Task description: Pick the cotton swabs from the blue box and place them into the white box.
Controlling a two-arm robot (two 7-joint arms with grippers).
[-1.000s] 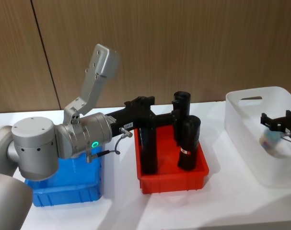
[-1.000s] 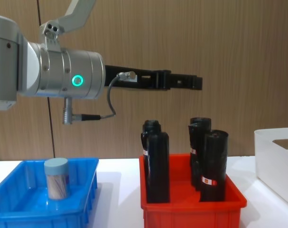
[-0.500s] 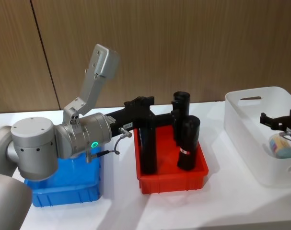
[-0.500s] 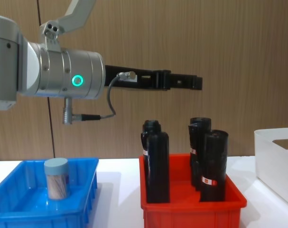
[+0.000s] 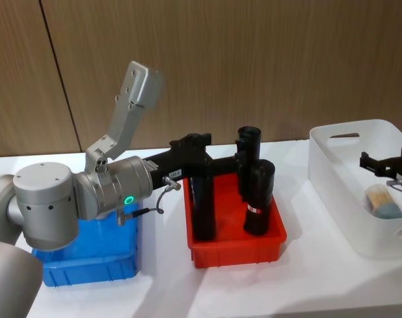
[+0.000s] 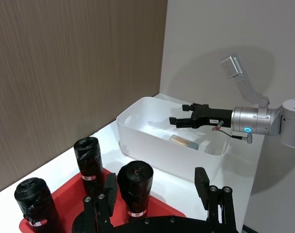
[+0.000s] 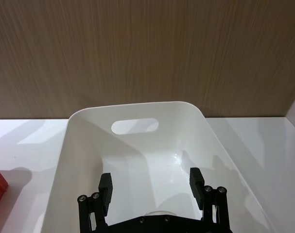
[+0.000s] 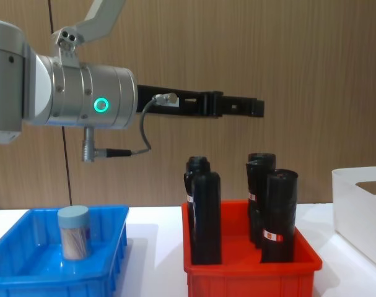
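One cotton swabs tub with a pale blue lid stands upright in the blue box. Another cotton swabs tub lies on its side on the floor of the white box, also seen as the tub in the left wrist view. My right gripper hovers open just above that tub, inside the box's rim, its fingers spread with nothing between them. My left gripper is held high over the red bin, open and empty.
A red bin with four tall black cylinders stands between the blue box and the white box. My left arm's bulky wrist hangs over the blue box. A wooden wall closes the back.
The swabs tub that hung at my right gripper's fingers one second ago has dropped and settled on its side in the white box. The left arm has not moved.
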